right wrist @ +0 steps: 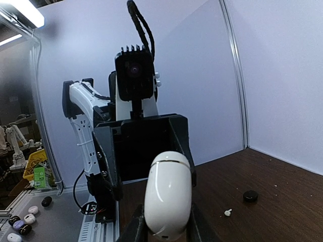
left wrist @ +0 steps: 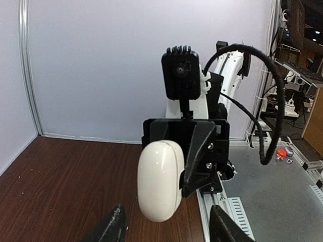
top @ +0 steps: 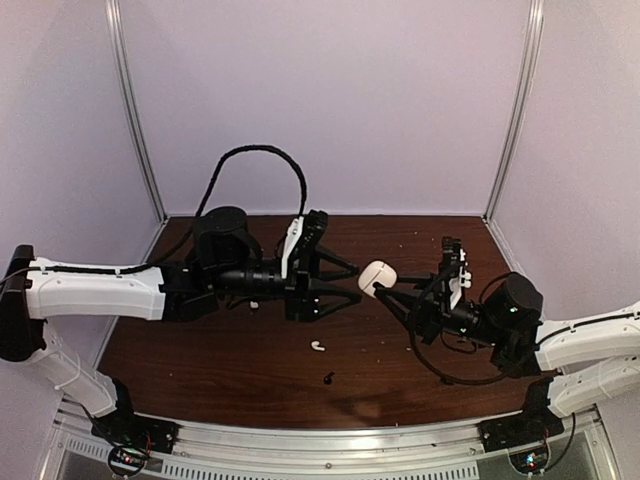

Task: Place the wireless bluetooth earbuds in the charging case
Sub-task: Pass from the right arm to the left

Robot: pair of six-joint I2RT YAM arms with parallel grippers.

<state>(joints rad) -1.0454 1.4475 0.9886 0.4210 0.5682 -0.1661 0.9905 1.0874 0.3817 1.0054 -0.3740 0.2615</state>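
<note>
Earbuds (top: 317, 346) loose on the surface (top: 220, 360) — charging case (top: 378, 277) held up by the right end effector (top: 386, 288).

A white earbud lay near the front middle of the dark wooden surface, with a black earbud (top: 329, 378) just nearer the arms' bases, neither touched by an arm. The right end effector's fingers were clamped on the closed white charging case, clear of the surface. The left end effector (top: 357, 284) faced it — fingers (left wrist: 113, 224) spread apart, gripping nothing.
</note>
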